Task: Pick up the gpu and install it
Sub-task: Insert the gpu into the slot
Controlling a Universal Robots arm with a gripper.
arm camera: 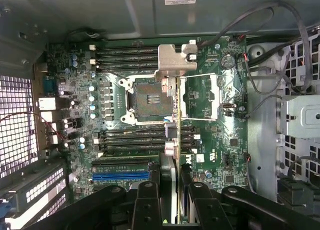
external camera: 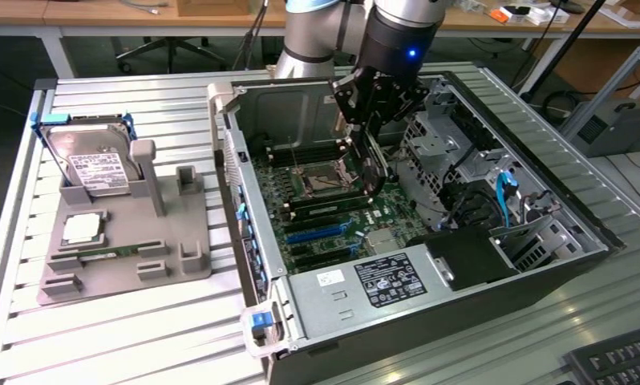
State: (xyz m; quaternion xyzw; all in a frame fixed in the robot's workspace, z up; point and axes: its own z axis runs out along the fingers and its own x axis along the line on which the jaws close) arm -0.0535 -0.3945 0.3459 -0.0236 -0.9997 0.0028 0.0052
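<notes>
Wrist view looks down past the black two-fingered gripper (arm camera: 172,190), whose jaws are drawn narrow and clamped on the gpu (arm camera: 178,140), a thin, flat, dark green-black circuit card with a silvery metal bracket. The card is seen edge-on, running straight out from between the fingers. Its edge hangs over the green motherboard (arm camera: 220,155), crossing the black memory slots (arm camera: 125,140) beside the square silver processor socket (arm camera: 147,97). The long blue plastic expansion slot (arm camera: 120,176) lies off to one side of the card, not under it.

In the exterior view the gripper (external camera: 368,148) sits at the open top of the black and grey computer case (external camera: 577,241), and the gpu (external camera: 371,172) hangs upright below it. The card's lower end is well above the board, on the far side of the blue slots (external camera: 314,234).

The card does not look seated. Done well, this step probably means keeping the card upright, getting its connector edge parallel with the chosen slot and its bracket square to the case wall, and pressing evenly without twist.

Outside the case, on the ribbed metal desk (external camera: 127,337) at the exterior view's left, a grey plastic fixture (external camera: 176,233) carries a boxy silver hard drive (external camera: 95,168).
</notes>
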